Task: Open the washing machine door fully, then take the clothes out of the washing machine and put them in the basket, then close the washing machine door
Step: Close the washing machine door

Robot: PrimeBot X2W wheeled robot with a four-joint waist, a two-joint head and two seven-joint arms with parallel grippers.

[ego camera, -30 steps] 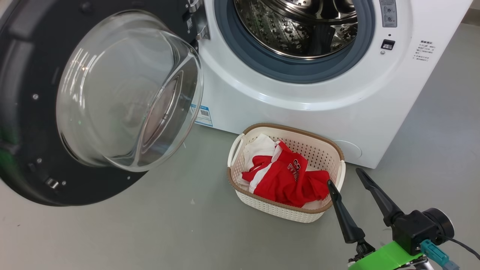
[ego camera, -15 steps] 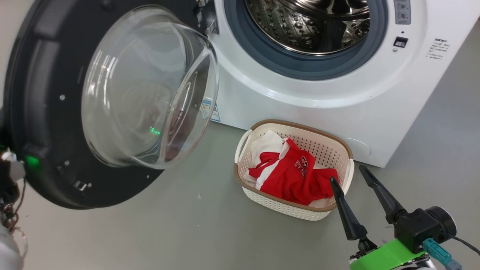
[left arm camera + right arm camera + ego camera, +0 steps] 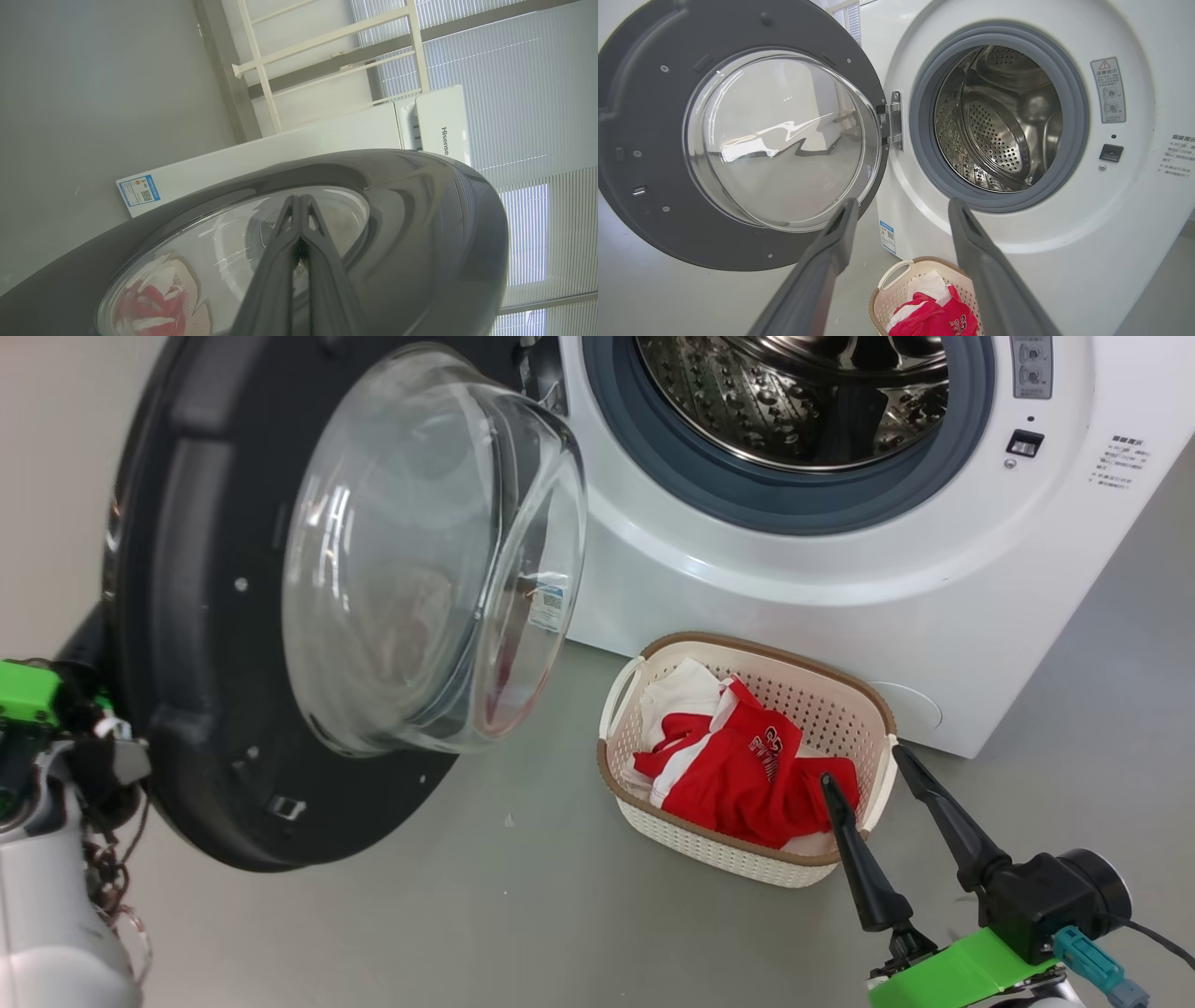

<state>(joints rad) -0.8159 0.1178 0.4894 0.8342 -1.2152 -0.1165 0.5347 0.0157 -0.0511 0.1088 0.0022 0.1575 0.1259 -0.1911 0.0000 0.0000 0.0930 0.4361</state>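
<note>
The washing machine door (image 3: 177, 616) stands part open at the left, its glass bowl (image 3: 420, 551) bulging toward the white washing machine (image 3: 747, 579), whose steel drum (image 3: 803, 392) shows bare. My left gripper (image 3: 299, 200) is shut with nothing in it, its fingers lying along the door's (image 3: 420, 224) outer face. My left arm (image 3: 28, 695) shows behind the door's rim. The red and white clothes (image 3: 747, 775) lie in the basket (image 3: 653, 803) on the floor before the machine. My right gripper (image 3: 864, 770) hangs open by the basket's right end, holding nothing.
Grey floor (image 3: 467, 915) spreads in front of the machine and basket. A blue label (image 3: 887, 235) sits low on the machine's front. In the right wrist view the open gripper (image 3: 902, 205) faces the door (image 3: 644, 140) and drum (image 3: 999, 121). Window blinds (image 3: 514, 70) stand behind the machine.
The door has swung partly toward the machine, and my left arm has come into view behind its rim. The head camera shifted too. The right gripper stays open in place.
</note>
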